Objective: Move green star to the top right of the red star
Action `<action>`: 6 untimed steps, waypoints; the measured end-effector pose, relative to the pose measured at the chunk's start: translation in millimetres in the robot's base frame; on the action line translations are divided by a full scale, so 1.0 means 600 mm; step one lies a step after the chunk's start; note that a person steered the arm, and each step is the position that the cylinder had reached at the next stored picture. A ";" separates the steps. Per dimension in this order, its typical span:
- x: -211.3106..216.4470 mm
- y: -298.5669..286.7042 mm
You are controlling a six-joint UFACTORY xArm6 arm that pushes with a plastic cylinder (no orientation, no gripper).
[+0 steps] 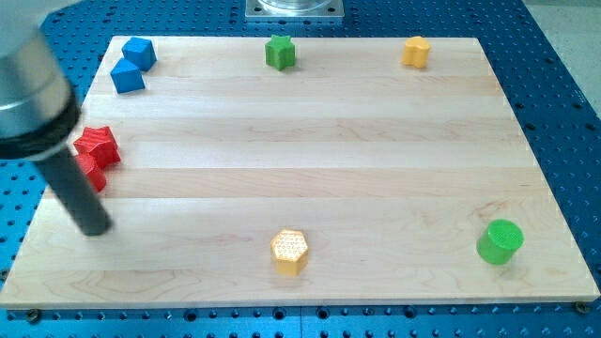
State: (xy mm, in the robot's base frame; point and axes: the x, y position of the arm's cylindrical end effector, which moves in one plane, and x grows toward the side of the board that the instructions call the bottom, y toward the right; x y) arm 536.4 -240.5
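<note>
Green star [280, 52]: at the board's top edge, near centre, well apart from everything else.
Red star [97, 145]: far left edge, mid-height, touching a second red block [91, 175] just below it, partly hidden by my rod.
My tip [95, 226]: on the board just below the red pair; a bare rod, nothing grasped.
Blue blocks [139, 52], [127, 77]: top left corner, one just below the other.
Yellow block [416, 52]: top right.
Yellow hexagon [289, 251]: bottom centre.
Green cylinder [500, 241]: bottom right.
Wooden board [310, 160]: bears all.
</note>
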 end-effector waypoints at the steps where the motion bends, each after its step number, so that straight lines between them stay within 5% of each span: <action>1: -0.069 0.001; 2: -0.087 0.008; 3: -0.091 0.161; 5: -0.355 0.570; 6: -0.491 0.618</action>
State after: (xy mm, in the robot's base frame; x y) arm 241.5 130.5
